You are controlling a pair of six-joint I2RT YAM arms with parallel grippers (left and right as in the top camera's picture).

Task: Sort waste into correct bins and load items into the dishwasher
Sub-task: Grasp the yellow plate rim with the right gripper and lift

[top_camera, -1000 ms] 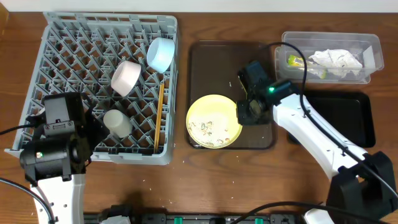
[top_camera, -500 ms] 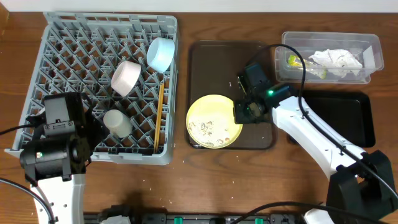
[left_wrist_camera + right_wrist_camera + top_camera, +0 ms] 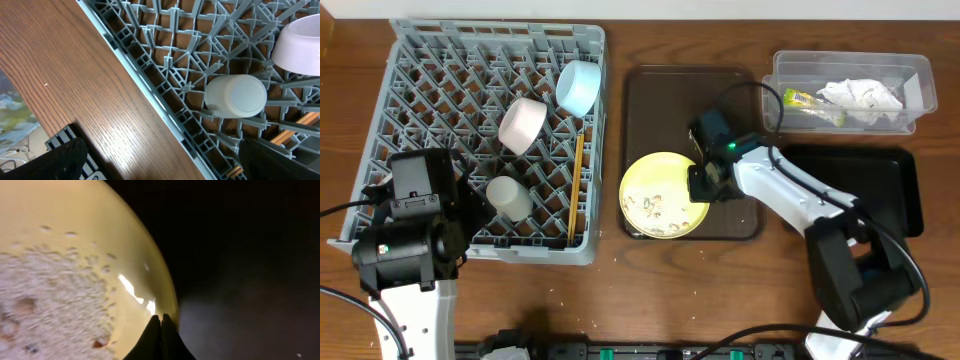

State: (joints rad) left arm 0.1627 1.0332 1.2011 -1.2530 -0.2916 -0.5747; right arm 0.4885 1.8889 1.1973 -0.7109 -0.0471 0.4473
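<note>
Right end effector (image 3: pixel 699 186) clenched at plate (image 3: pixel 655 180) rim | risk: weak pinch slips, crumbs (image 3: pixel 655 208) spill onto brown tray (image 3: pixel 665 100)

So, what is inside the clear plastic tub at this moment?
The clear tub holds a crumpled white napkin and a yellow-green wrapper beside it. Anything under the napkin is covered.
</note>
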